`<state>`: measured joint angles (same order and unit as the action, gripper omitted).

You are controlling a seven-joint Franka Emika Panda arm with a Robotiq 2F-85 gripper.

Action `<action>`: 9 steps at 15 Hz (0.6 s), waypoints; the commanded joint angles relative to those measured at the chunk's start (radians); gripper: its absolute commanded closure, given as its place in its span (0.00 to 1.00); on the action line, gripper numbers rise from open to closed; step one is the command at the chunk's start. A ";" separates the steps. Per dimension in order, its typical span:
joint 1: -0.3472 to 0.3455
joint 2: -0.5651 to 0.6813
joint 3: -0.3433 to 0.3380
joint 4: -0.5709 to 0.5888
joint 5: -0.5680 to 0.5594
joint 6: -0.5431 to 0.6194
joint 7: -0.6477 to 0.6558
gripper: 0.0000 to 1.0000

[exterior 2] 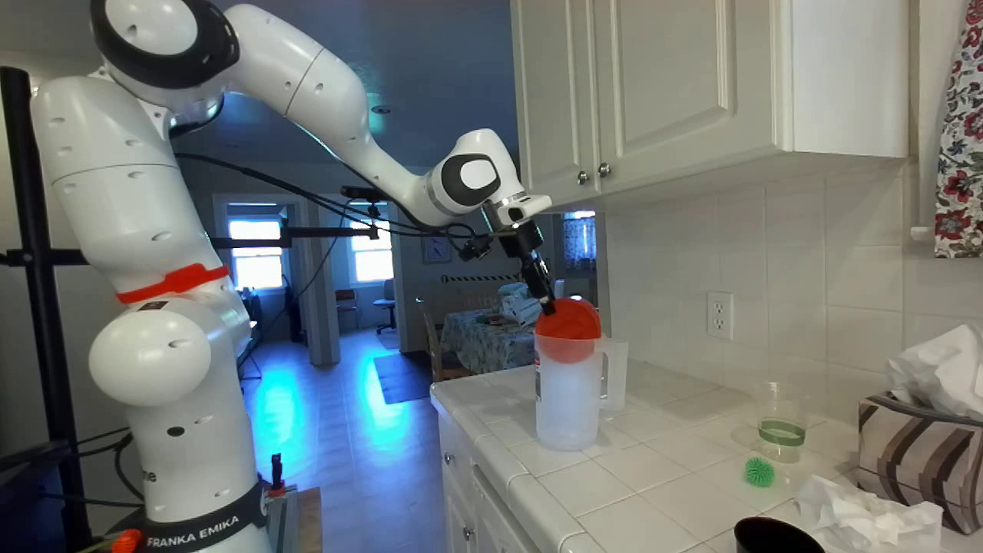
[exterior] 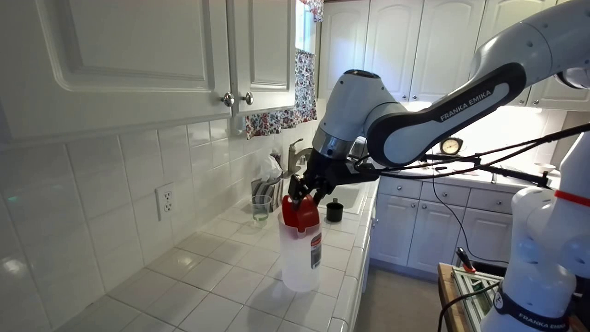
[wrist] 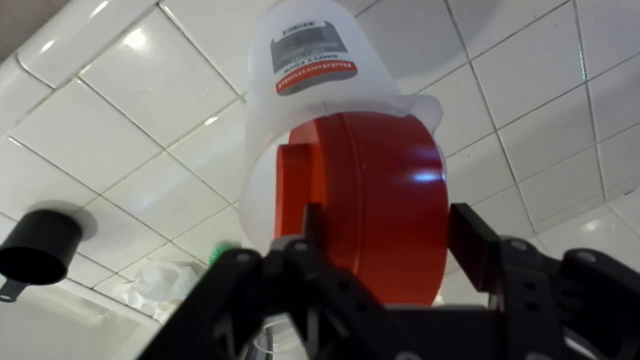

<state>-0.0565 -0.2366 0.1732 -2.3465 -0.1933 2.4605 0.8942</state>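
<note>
there is one pitcher [exterior 2: 567,407], one red lid [exterior 2: 574,322], one black cup [exterior: 334,213], one clear cup [exterior 2: 782,434], one green ball [exterior 2: 759,471], one tissue box [exterior 2: 914,465] and one wall outlet [exterior 2: 720,315]; loose crumpled tissue [exterior 2: 868,513] looks like one, possibly two.

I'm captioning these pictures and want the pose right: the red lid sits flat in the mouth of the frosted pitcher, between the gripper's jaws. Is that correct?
Not quite: the red lid isn't flat. It stands on edge, its lower part inside the mouth of the frosted pitcher, as an exterior view shows. It is indeed between the jaws of the gripper.
</note>
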 commanded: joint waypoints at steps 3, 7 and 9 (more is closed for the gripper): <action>0.011 -0.008 -0.009 0.031 0.001 -0.012 -0.001 0.61; 0.010 -0.036 -0.009 0.047 -0.004 -0.016 -0.009 0.61; 0.012 -0.051 -0.013 0.057 0.010 -0.030 -0.023 0.61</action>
<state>-0.0535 -0.2652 0.1728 -2.3127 -0.1933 2.4592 0.8938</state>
